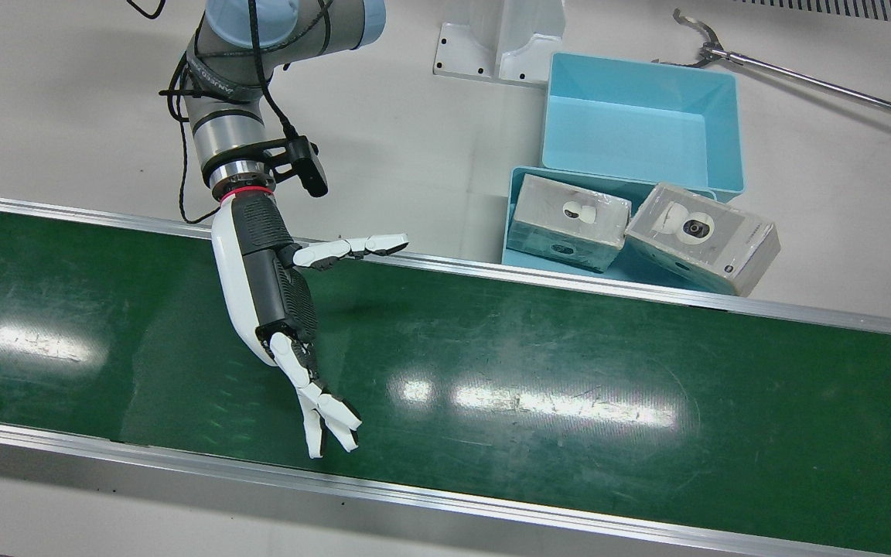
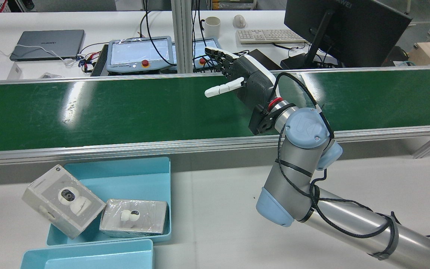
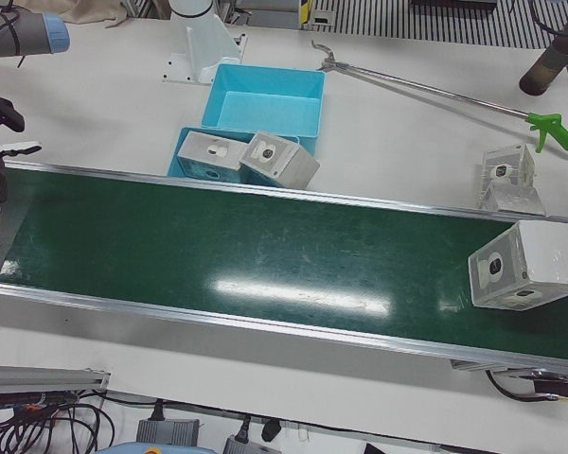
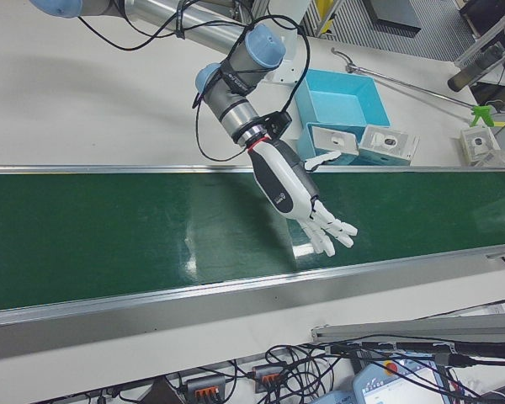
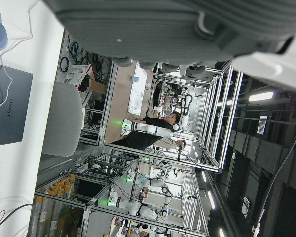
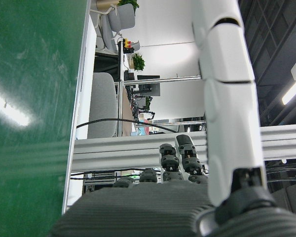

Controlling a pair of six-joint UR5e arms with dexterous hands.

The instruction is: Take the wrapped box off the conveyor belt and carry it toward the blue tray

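One wrapped box rides the scuffed green conveyor belt.

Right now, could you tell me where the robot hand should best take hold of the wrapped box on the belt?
Probably across two opposite side faces of the wrapped box, coming from above. It sits flat on the conveyor belt with its top clear, and the right robot hand hovers open.
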